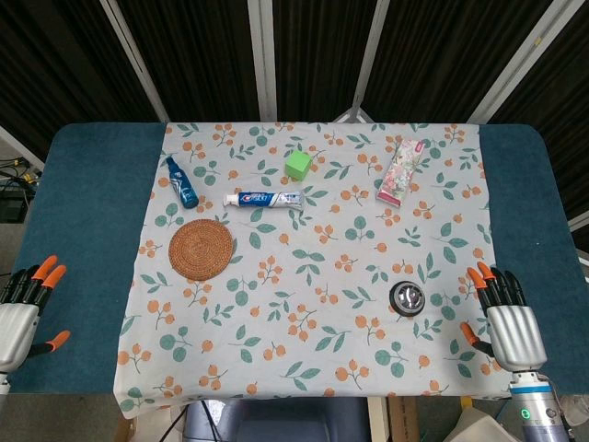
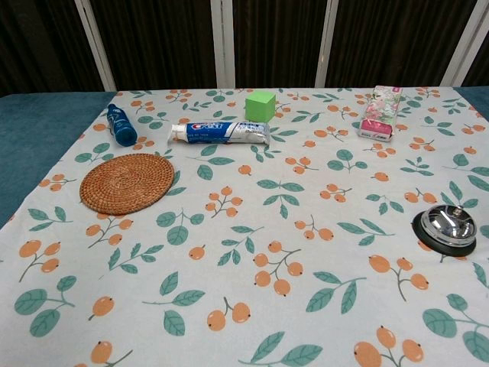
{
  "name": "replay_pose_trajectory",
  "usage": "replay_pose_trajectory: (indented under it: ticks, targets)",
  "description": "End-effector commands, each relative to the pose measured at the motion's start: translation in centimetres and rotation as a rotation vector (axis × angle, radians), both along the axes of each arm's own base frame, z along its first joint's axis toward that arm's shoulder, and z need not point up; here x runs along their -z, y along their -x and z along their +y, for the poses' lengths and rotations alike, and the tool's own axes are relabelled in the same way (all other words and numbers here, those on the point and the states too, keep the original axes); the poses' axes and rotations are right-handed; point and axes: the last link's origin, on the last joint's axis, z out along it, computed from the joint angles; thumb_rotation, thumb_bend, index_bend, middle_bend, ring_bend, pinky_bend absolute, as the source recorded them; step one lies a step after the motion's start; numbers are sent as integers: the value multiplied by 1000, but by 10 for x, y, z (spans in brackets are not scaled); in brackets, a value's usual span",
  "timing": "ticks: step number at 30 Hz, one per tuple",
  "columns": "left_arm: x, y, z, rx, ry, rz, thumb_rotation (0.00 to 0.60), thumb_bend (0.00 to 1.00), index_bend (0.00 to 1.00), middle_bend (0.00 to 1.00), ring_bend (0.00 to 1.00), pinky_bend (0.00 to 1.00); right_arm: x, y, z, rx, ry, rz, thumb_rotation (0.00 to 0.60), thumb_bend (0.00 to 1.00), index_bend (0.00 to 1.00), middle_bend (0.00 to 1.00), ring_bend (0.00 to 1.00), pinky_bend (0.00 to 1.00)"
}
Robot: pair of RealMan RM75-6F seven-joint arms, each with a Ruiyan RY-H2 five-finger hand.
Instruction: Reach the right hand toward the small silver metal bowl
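Lying near, inward and slightly ahead of right hand point(image 1: 513, 330): small silver metal bowl point(image 1: 408, 296). Hovering with fingers apart, holding nothing, far nearer than left hand point(image 1: 20, 318).

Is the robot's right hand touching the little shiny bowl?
No, in the head view the right hand sits open near the table's edge, with bare cloth between it and the small silver bowl.

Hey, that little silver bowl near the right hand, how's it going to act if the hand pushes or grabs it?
The small silver metal bowl looks polished and shiny, so it is probably slippery under fingers. It sits low and wide, so it likely slides on the floral cloth rather than tipping. Being small thin metal, it is probably light and stiff. The right hand is still apart from it.
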Motion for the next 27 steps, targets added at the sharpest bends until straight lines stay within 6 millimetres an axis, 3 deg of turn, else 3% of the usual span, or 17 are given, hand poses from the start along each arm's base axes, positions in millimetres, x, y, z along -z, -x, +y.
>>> replay_pose_trajectory:
  ticks: [1,22,24,27]
  targets:
    - [0,0,0,3,-1,-1,600,11,0,0,0,0,0,0,0,-6,8,-1,600,327,0,0,0,0]
    - [0,-1,-1,7,-11,5,600,11,0,0,0,0,8,-2,3,-6,-48,-3,600,327,0,0,0,0]
    - [0,-1,-1,8,-11,5,600,11,0,0,0,0,13,-5,3,-1,-74,-7,600,375,0,0,0,0]
    - [0,-2,0,8,-9,4,600,11,0,0,0,0,21,-9,0,-7,-103,3,600,539,0,0,0,0]
